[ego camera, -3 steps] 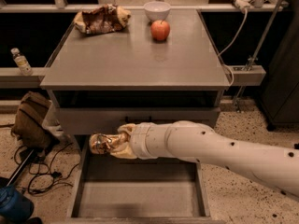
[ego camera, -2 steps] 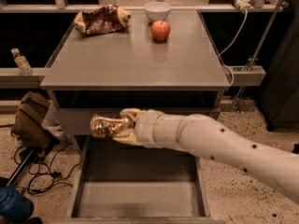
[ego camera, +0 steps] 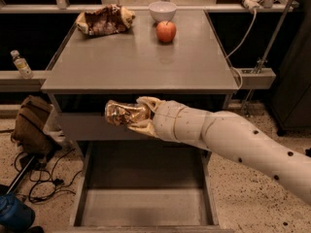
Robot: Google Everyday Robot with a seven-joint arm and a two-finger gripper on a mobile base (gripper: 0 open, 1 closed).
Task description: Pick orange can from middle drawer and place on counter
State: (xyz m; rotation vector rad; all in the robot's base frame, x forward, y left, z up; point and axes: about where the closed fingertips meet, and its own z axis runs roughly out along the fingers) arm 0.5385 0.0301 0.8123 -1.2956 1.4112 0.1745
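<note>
My gripper (ego camera: 137, 114) is shut on the orange can (ego camera: 125, 114), a shiny golden, wrinkled can held sideways. It hangs in front of the cabinet, just below the front edge of the counter (ego camera: 131, 62) and well above the floor of the open middle drawer (ego camera: 146, 205). The white arm reaches in from the lower right. The drawer's floor is bare.
On the counter's far side lie a brown-and-yellow snack bag (ego camera: 103, 20), a white bowl (ego camera: 163, 10) and a red apple (ego camera: 166, 31). A water bottle (ego camera: 21, 64) stands on the left ledge. A brown bag (ego camera: 33, 124) and cables lie on the floor at left.
My gripper has lifted the orange can up out of the drawer, from drawer-front height to just under the counter's edge, and shifted slightly right.
</note>
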